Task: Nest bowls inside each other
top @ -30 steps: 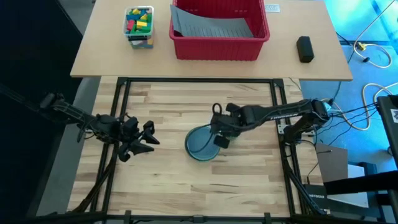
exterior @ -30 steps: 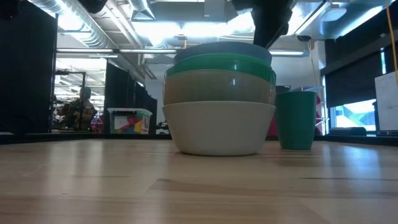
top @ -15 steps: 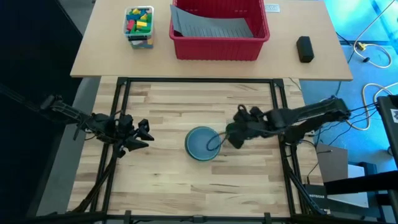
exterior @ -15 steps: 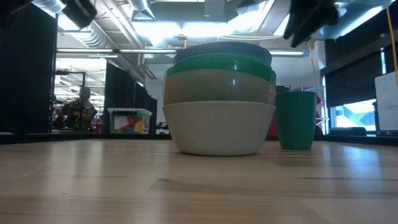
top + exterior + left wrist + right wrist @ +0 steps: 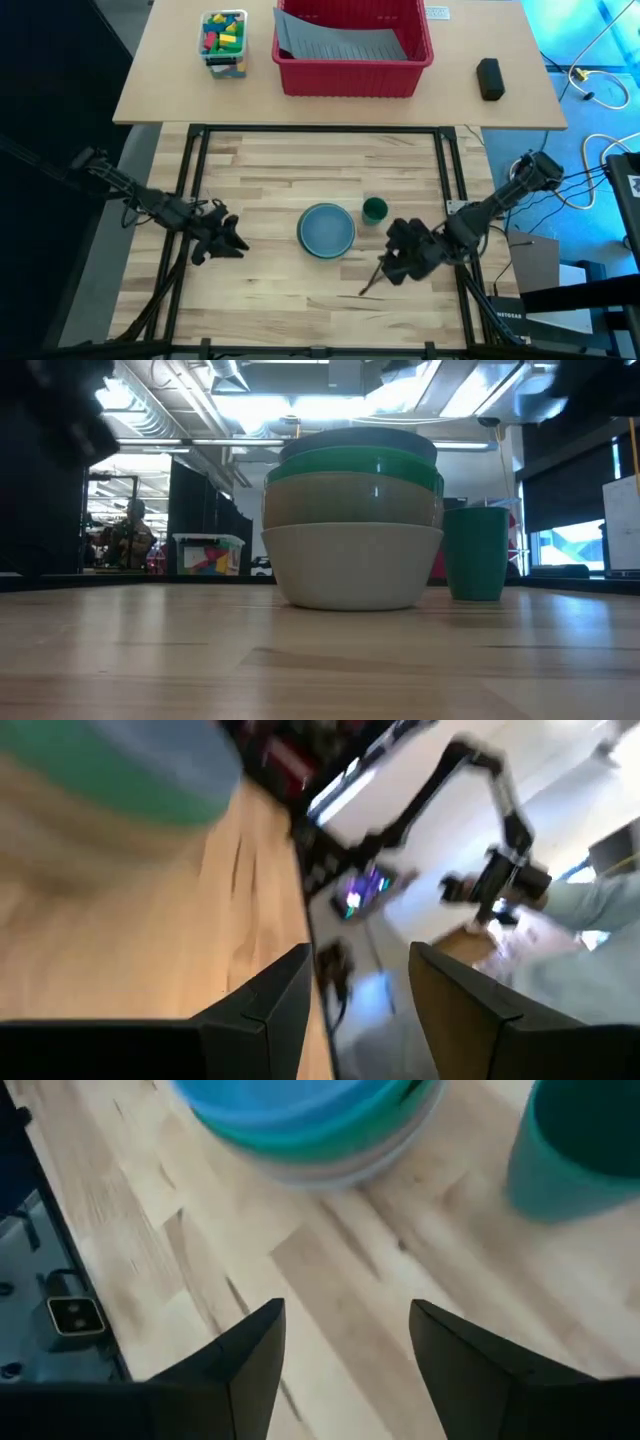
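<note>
The bowls [image 5: 326, 230] stand nested in one stack at the table's middle, light blue on top. The low view shows the grey-white bottom bowl [image 5: 352, 568] resting on the wood, with a pale bowl, a green bowl and the blue bowl [image 5: 358, 440] inside it. A dark green cup [image 5: 374, 210] stands upright just right of the stack. My left gripper [image 5: 225, 242] hovers open to the left of the stack. My right gripper [image 5: 392, 266] hovers open to the near right of the stack and the cup. In the wrist views, my left gripper [image 5: 360, 1010] and my right gripper [image 5: 345, 1360] have nothing between their fingers.
On the far table stand a red bin [image 5: 352, 45], a clear box of coloured blocks [image 5: 223, 40] and a small black object [image 5: 489, 78]. Dark frame bars [image 5: 190, 200] run along the table's left and right sides. A person [image 5: 125, 535] shows far off in the room.
My right gripper has drawn away from the stack's right rim toward the table's right and near edge, rolling as it went, and the cup under its arm has come into sight. My left gripper has sunk well down and a little toward the near edge. The stack has stayed put.
</note>
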Robot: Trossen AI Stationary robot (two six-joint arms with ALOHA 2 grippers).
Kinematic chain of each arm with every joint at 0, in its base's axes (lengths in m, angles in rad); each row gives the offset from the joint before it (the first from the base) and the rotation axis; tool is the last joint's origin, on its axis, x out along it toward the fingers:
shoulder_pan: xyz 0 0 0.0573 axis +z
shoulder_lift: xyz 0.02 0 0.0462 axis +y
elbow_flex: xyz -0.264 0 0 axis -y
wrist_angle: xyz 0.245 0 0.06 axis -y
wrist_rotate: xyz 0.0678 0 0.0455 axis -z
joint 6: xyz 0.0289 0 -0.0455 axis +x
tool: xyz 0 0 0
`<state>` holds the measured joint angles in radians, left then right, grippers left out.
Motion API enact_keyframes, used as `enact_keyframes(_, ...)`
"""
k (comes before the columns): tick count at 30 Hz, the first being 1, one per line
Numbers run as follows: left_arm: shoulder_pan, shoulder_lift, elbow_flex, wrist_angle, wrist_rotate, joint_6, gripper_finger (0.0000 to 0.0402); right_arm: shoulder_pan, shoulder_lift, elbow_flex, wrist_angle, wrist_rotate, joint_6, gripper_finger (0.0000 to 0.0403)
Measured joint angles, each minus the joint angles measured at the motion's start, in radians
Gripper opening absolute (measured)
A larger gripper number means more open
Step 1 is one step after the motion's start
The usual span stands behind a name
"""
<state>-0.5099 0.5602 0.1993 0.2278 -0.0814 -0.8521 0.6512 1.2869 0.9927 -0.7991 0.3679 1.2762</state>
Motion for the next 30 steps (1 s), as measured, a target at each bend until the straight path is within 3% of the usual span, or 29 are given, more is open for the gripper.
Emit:
enact_keyframes(6, -0.018, 0.036, 0.0, -0.05, -0.01, -0.07, 0.0152, 0.024, 0.025, -0.089, 0.209, -0.019, 0.03, 0.0197)
enact_keyframes(22, 0.015, 0.327, 0.001, 0.042, -0.039, -0.298, 0.0152, -0.006, 0.249, -0.138, 0.506, -0.04, 0.029, 0.0149)
enact_keyframes(30, 0.015, 0.449, 0.002, 0.184, -0.04, -0.385, 0.0152, -0.041, 0.289, -0.138, 0.538, 0.043, 0.021, 0.0147)
